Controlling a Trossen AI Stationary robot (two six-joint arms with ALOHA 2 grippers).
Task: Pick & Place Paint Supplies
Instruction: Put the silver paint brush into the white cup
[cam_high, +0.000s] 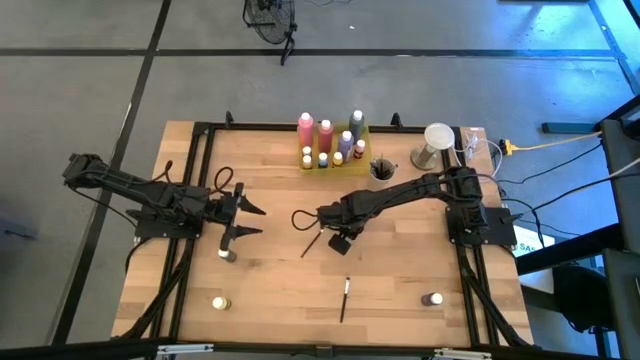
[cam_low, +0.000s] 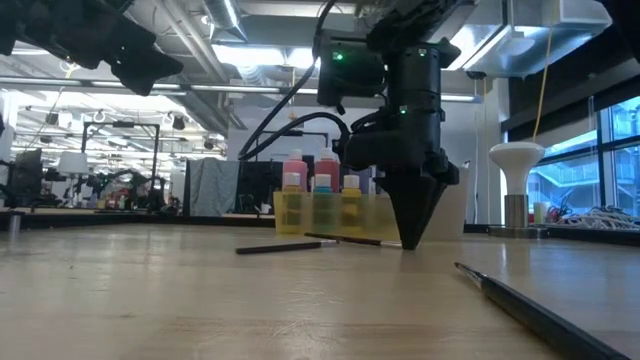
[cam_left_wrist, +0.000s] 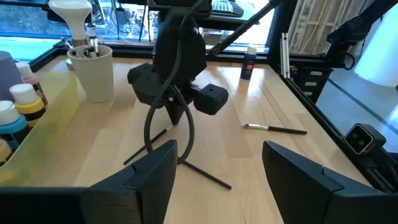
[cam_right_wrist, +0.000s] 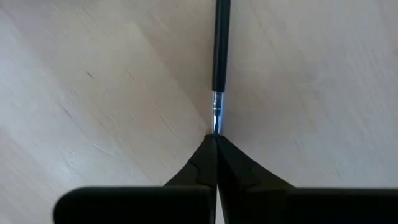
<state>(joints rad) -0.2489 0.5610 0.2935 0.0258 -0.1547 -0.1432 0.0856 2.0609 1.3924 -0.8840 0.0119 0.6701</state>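
My right gripper (cam_right_wrist: 216, 140) stands point-down on the wooden table (cam_high: 400, 290), fingers pressed fully together on the metal ferrule of a dark-handled paintbrush (cam_right_wrist: 220, 46), whose handle runs straight away from the fingertips and lies flat on the wood. From above, another brush slants out just beside the gripper toward the left arm's side. A third paintbrush (cam_high: 345, 299) lies well apart from it, nearer the table's front edge, with a small white-capped bottle (cam_high: 434, 299) off to the right-arm side and a yellow-capped bottle (cam_high: 219, 302) off to the left-arm side. Beyond the closed gripper sit the translucent yellow tray (cam_high: 312, 164) packed with pink, purple and pale-capped paint bottles (cam_high: 326, 137), and beside it a cup (cam_left_wrist: 96, 71) holding brushes. My left gripper (cam_high: 240, 217) waits well apart at its own side, fingers spread wide and holding nothing.
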